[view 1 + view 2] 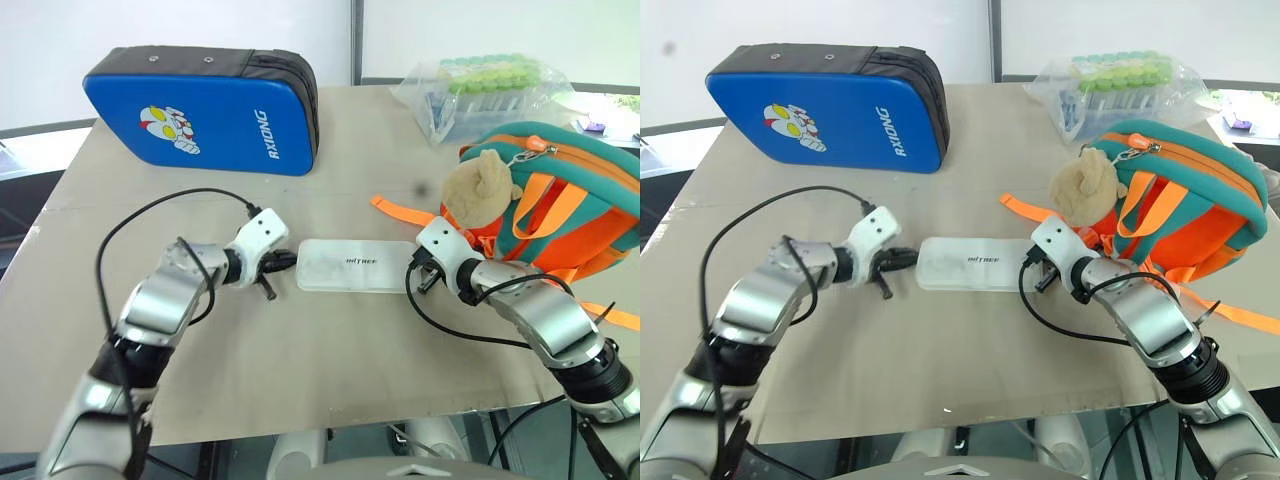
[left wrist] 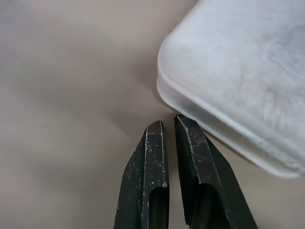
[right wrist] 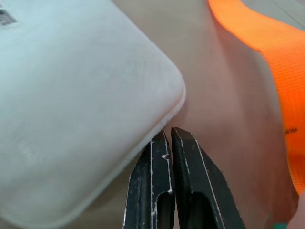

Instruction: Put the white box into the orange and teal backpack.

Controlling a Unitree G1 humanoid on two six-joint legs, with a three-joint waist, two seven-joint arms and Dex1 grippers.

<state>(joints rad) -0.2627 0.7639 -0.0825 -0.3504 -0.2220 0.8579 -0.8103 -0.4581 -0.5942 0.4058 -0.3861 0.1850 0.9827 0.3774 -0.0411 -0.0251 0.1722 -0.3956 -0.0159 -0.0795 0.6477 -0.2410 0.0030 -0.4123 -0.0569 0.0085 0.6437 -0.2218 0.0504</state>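
Your box (image 1: 356, 265) is flat, white, round-cornered, lying mid-worktop (image 1: 300, 370). Left gripper (image 1: 284, 261) and right gripper (image 1: 424, 279) flank its short ends, both jaws pressed together, clamping nothing.

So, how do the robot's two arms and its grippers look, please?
Both arms have silver-grey metal segments with black joints, and a loose black cable loops along each. Each wrist ends in a white block with small dark holes. The left gripper and the right gripper each have two slim black fingers, scuffed with pale scratches.
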